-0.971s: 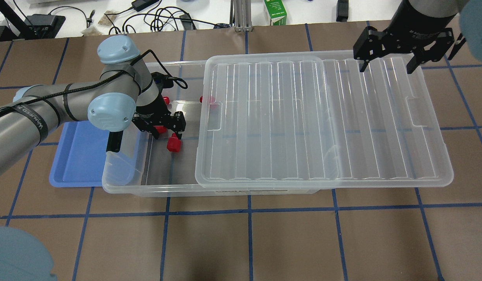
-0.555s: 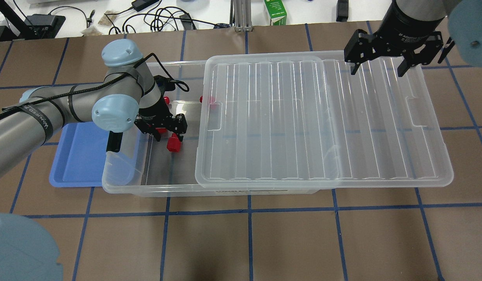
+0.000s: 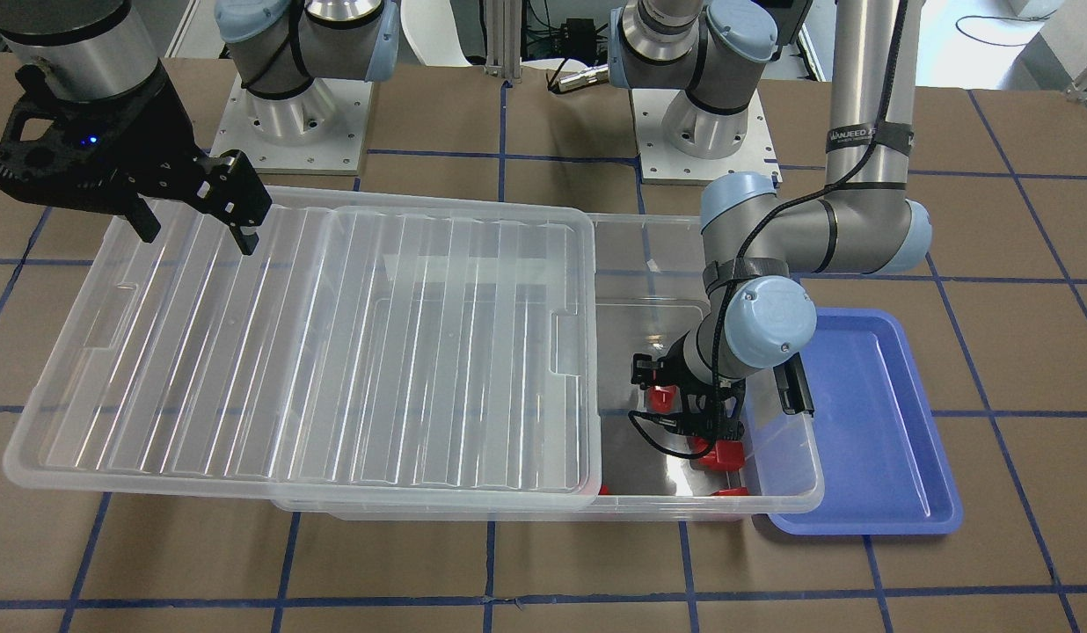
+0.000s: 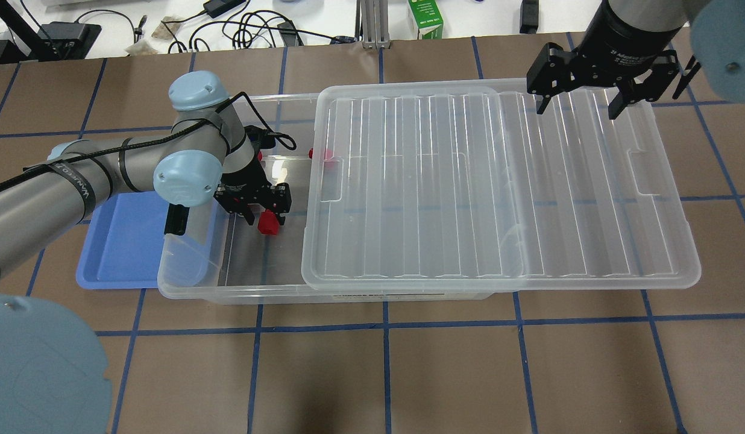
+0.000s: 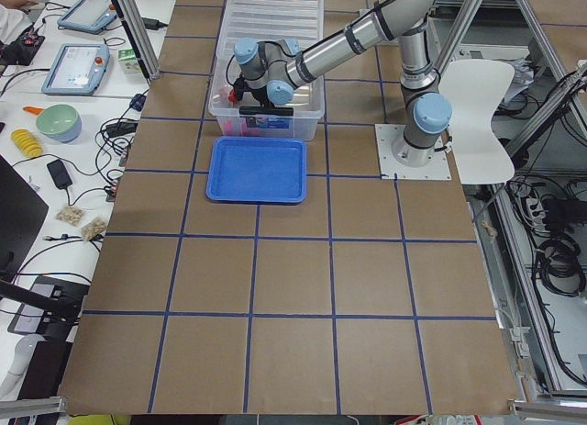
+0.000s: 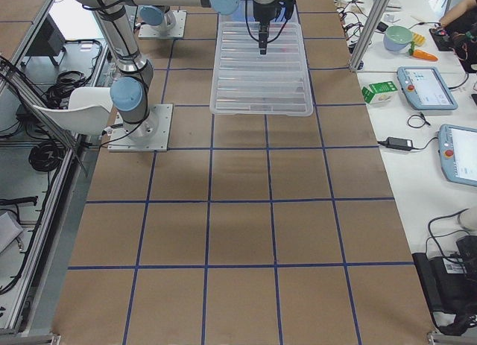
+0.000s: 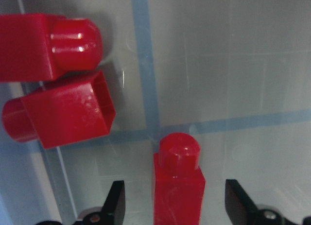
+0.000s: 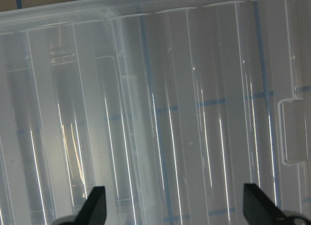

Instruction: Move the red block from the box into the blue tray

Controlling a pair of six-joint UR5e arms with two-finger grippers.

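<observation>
The box (image 4: 240, 288) is a clear bin, and its ribbed lid (image 4: 499, 187) is slid to the right so the left end is uncovered. Several red blocks lie inside the box. My left gripper (image 4: 263, 211) is low in the uncovered end, open. In the left wrist view one red block (image 7: 178, 186) stands between its spread fingers (image 7: 115, 205), and I cannot tell whether they touch it. The same block shows in the overhead view (image 4: 267, 223). The blue tray (image 4: 122, 247) lies against the box's left end and holds nothing I can see. My right gripper (image 4: 583, 99) is open above the lid's far right corner.
Two more red blocks (image 7: 68, 111) lie close to the left of the gripper on the box floor, and another (image 4: 324, 153) sits by the lid's edge. A black latch bar (image 4: 176, 218) hangs on the box's left end. Cables and a green carton (image 4: 425, 18) lie beyond the table's far edge.
My left gripper has moved down toward the red block, which now sits between its fingers. My right gripper has drifted left over the lid's far edge, still open.
</observation>
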